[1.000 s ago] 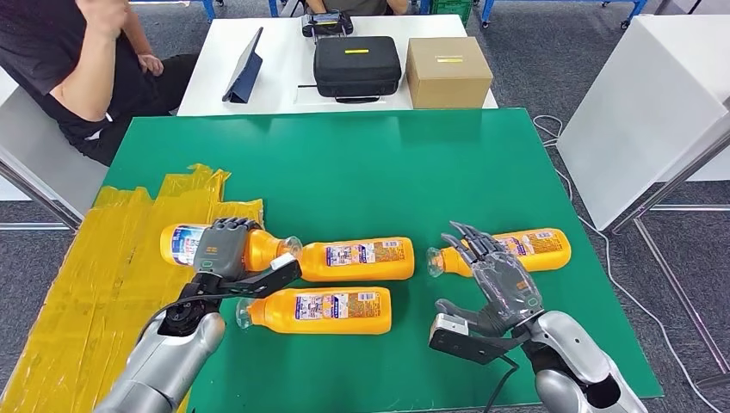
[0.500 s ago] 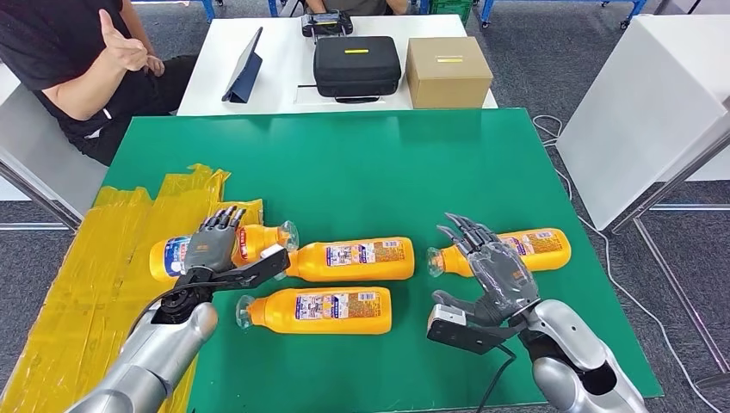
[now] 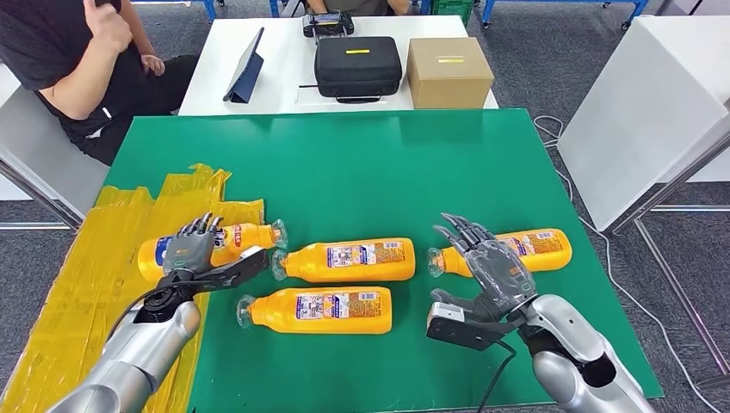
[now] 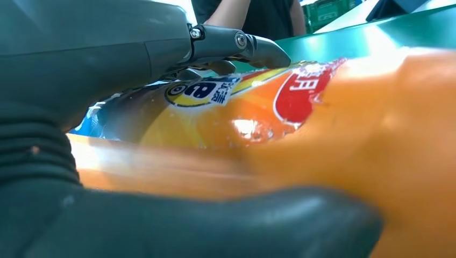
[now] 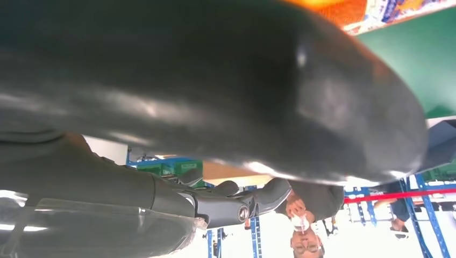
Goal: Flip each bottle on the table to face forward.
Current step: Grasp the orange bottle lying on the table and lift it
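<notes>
While lying sideways, orange bottle [image 3: 225, 241] (blue-labelled base) rests under left robot hand [image 3: 191, 249].

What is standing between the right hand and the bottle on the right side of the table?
Nothing visible. The right hand is open, with its fingers spread above the neck end of the right bottle. The nearest other bottle lies apart.
</notes>
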Available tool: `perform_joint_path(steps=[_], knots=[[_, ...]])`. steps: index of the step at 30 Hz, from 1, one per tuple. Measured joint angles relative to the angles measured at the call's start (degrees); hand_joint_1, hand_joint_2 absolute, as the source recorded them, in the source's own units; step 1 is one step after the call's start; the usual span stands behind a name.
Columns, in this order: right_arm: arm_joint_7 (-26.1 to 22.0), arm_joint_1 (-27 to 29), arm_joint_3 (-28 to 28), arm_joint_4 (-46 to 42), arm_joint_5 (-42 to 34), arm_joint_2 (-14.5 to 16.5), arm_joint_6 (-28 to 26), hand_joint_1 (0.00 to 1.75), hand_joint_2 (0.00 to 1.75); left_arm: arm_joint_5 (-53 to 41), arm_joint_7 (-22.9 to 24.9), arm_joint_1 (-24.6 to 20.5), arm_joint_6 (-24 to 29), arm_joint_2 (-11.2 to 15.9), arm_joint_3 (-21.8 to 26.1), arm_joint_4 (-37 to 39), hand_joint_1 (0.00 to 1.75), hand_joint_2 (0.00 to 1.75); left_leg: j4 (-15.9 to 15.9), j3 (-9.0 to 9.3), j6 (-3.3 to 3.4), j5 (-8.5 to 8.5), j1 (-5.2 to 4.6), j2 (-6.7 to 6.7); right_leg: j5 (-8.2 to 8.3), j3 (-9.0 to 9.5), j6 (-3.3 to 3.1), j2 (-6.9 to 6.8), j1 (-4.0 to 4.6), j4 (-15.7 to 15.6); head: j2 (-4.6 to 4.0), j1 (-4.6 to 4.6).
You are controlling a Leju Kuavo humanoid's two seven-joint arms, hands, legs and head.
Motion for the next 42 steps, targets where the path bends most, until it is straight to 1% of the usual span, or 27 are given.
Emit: perform_joint_path(steps=[4, 7, 11, 16, 20, 21, 27, 30, 31, 32, 33, 34, 35, 36, 37, 39, 42], knots=[[0.32, 2.26, -0.25, -0.83, 0.25, -0.98, -0.90, 0.00, 0.00, -0.04, -1.27, 0.14, -0.27, 0.38, 1.14, -0.37, 0.00, 0.00, 0.00, 0.00, 0.00, 0.00, 0.00, 0.01, 0.00, 0.00, 0.00, 0.00, 0.00, 0.00, 0.01, -0.02], [0.39, 3.95, -1.00, -1.78, 0.27, -1.74, -1.62, 0.00, 0.00, 1.43, -3.12, 1.02, -0.22, 0.50, 2.13, -2.23, 0.00, 0.00, 0.00, 0.00, 0.00, 0.00, 0.00, 0.00, 0.00, -0.01, 0.00, 0.00, 0.00, 0.00, 0.01, -0.01], [0.43, 7.05, -3.02, -3.40, 0.33, -2.34, -2.49, 0.00, 0.00, 8.71, -7.46, 3.87, -0.95, 0.56, 4.26, -9.57, 0.00, 0.00, 0.00, -0.03, 0.00, -0.01, 0.00, 0.00, 0.00, -0.02, 0.00, 0.00, 0.00, 0.00, 0.01, 0.00], [0.41, 8.97, -4.72, -4.61, 0.56, -2.78, -2.72, 0.00, 0.00, 14.05, -10.14, 5.82, -2.12, 0.63, 6.00, -16.94, 0.00, 0.00, 0.00, -0.02, 0.01, -0.01, 0.00, 0.03, 0.00, -0.02, 0.00, 0.01, -0.01, -0.01, 0.01, 0.00], [0.41, 10.30, -5.39, -5.29, 1.09, -2.68, -3.08, 0.00, 0.00, 25.36, -15.26, 7.90, -2.79, 0.67, 7.23, -22.36, 0.00, 0.00, 0.00, -0.02, 0.01, -0.01, 0.00, 0.02, 0.00, -0.01, 0.00, 0.01, 0.00, -0.01, 0.01, 0.02], [0.41, 10.40, -5.44, -5.34, 1.13, -2.67, -3.12, 0.00, 0.00, 26.49, -15.67, 8.06, -2.88, 0.67, 7.32, -22.86, 0.00, 0.00, 0.00, -0.02, 0.01, -0.01, 0.00, 0.02, 0.00, -0.01, 0.00, 0.01, 0.00, -0.01, 0.00, 0.02], [0.41, 10.42, -5.46, -5.35, 1.14, -2.67, -3.12, 0.00, 0.00, 26.51, -15.68, 8.09, -2.88, 0.67, 7.33, -22.87, 0.00, 0.00, 0.00, -0.02, 0.01, -0.01, 0.00, 0.02, 0.00, -0.01, 0.00, 0.01, 0.00, -0.01, 0.00, 0.02], [0.41, 10.65, -5.61, -5.46, 1.23, -2.66, -3.23, 0.00, 1.31, 28.39, -16.28, 8.50, -3.03, 0.72, 7.47, -23.75, 0.00, 0.00, 0.00, -0.02, 0.01, -0.01, 0.00, 0.02, 0.00, -0.01, 0.00, 0.01, 0.00, -0.01, 0.00, 0.00], [0.42, 10.95, -5.98, -5.54, 1.26, -2.67, -3.40, 0.00, 1.75, 33.16, -17.58, 9.50, -3.08, 0.93, 7.95, -26.75, 0.00, 0.00, 0.00, -0.03, 0.01, -0.02, 0.00, 0.04, 0.00, -0.01, 0.00, 0.02, 0.00, -0.01, 0.00, -0.01], [0.44, 11.23, -6.35, -5.60, 1.29, -2.69, -3.56, 0.00, 1.75, 37.91, -18.87, 10.52, -3.09, 1.14, 8.44, -29.80, 0.00, 0.00, -0.01, -0.04, 0.01, -0.02, 0.00, 0.06, 0.00, -0.02, 0.00, 0.04, 0.00, 0.00, 0.01, -0.01], [0.46, 11.49, -7.17, -5.63, 1.05, -2.85, -3.64, 0.00, 1.75, 44.72, -20.60, 12.12, -2.88, 1.83, 9.26, -34.58, 0.00, 0.00, -0.01, -0.04, 0.01, -0.03, 0.01, 0.10, -0.01, -0.03, 0.00, 0.07, 0.01, 0.00, 0.01, -0.01], [0.50, 11.72, -8.70, -5.55, 0.73, -3.03, -3.33, 0.00, 1.75, 52.47, -22.41, 14.29, -2.75, 3.12, 10.59, -40.90, 0.00, 0.00, -0.02, -0.04, 0.00, -0.05, 0.01, 0.12, -0.01, -0.05, 0.00, 0.10, 0.01, 0.00, 0.01, -0.01], [0.96, 11.73, -10.62, -5.28, 0.87, -3.22, -2.43, 0.00, 1.75, 57.11, -23.22, 15.99, -3.01, 4.81, 11.91, -45.65, 0.00, 0.00, -0.02, -0.04, 0.00, -0.04, 0.01, 0.07, -0.02, -0.06, -0.01, 0.06, 0.02, -0.01, 0.01, -0.01], [1.56, 11.92, -13.65, -4.77, 0.82, -3.96, -1.17, 0.00, 1.75, 62.67, -23.99, 17.74, -3.61, 7.09, 13.40, -50.40, 0.00, 0.00, -0.02, -0.03, 0.00, -0.03, 0.01, 0.03, -0.02, -0.07, -0.01, 0.03, 0.01, -0.01, 0.00, -0.01], [2.12, 12.13, -16.83, -4.04, 0.91, -4.95, 0.21, 0.00, 1.75, 66.10, -24.20, 18.97, -4.43, 9.19, 14.66, -53.29, 0.00, 0.00, -0.02, -0.04, 0.00, -0.01, 0.00, 0.01, -0.01, -0.06, -0.01, -0.03, 0.00, -0.01, 0.00, -0.01], [2.92, 12.43, -21.34, -2.57, 0.91, -7.17, 2.27, 0.00, 1.75, 70.21, -24.28, 20.11, -5.50, 11.86, 15.83, -54.95, 0.00, 0.00, -0.02, -0.05, 0.02, 0.01, -0.01, 0.02, 0.00, -0.04, -0.01, -0.06, -0.02, -0.01, 0.00, -0.01], [4.15, 10.84, -22.45, -0.33, 1.99, -8.44, 4.46, 0.00, 1.75, 71.96, -24.07, 20.88, -5.78, 13.25, 16.56, -55.63, 0.00, 0.00, -0.01, -0.05, 0.02, 0.01, -0.01, 0.05, 0.00, -0.06, -0.01, -0.06, -0.02, -0.01, 0.01, -0.01]])
